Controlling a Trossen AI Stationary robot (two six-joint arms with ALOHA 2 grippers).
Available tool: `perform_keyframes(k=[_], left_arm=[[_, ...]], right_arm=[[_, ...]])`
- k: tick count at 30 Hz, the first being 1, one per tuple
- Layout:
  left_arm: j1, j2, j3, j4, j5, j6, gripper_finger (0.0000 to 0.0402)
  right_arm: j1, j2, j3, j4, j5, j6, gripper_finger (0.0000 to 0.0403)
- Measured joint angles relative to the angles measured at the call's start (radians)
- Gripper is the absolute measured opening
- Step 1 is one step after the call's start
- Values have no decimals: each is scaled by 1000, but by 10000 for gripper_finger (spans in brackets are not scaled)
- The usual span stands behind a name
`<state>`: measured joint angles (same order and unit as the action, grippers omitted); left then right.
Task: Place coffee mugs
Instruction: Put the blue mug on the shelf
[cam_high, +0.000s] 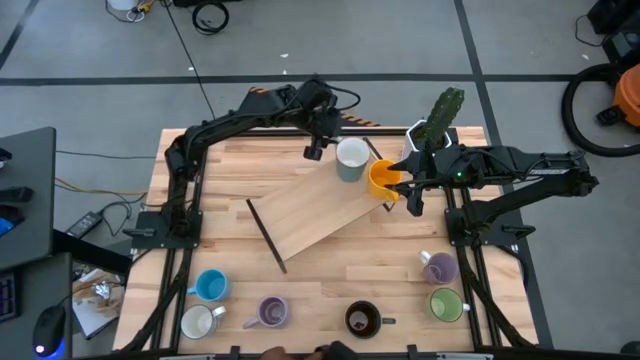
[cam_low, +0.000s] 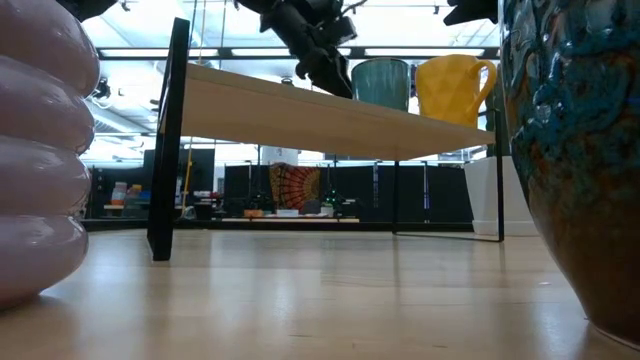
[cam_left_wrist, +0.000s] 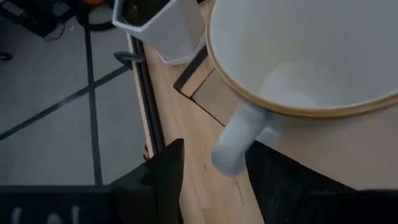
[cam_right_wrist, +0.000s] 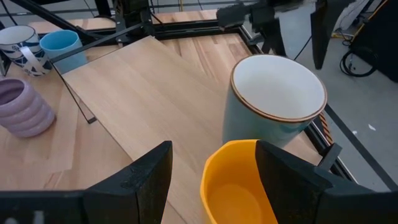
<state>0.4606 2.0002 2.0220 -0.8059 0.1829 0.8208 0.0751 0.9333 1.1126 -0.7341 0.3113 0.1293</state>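
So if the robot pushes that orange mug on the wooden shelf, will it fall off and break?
Possibly. The shiny orange ceramic mug stands near the end of the raised wooden shelf, so a sideways push could send it over. It looks hard and glazed, probably slippery and likely to chip if dropped. Its wide flat base should resist tipping. The right gripper is open around it.

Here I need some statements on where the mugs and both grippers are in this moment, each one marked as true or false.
1. Two mugs stand on the raised wooden shelf. True: the pale mug and the orange mug.
2. The left gripper is clamped on the pale mug's handle. False: its fingers are apart, astride the handle.
3. The right gripper is open at the orange mug. True.
4. The blue mug stands on the shelf. False: it is on the table, at the near edge.
5. The cactus pot lies tipped over. False: it stands upright.
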Motion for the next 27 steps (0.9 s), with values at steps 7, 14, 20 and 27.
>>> perform_keyframes(k=[7, 14, 20, 27], left_arm=[[-7, -54, 0, -50, -34, 0, 177], [1, -84, 1, -237, -34, -135, 176], [-29, -76, -1, -331, 54, -280, 176], [-113, -76, 0, -321, 59, -377, 168]], right_arm=[[0, 0, 0, 0, 0, -2, 236], [0, 0, 0, 0, 0, -13, 236], [0, 0, 0, -1, 0, -17, 236], [0, 0, 0, -8, -26, -7, 236]])
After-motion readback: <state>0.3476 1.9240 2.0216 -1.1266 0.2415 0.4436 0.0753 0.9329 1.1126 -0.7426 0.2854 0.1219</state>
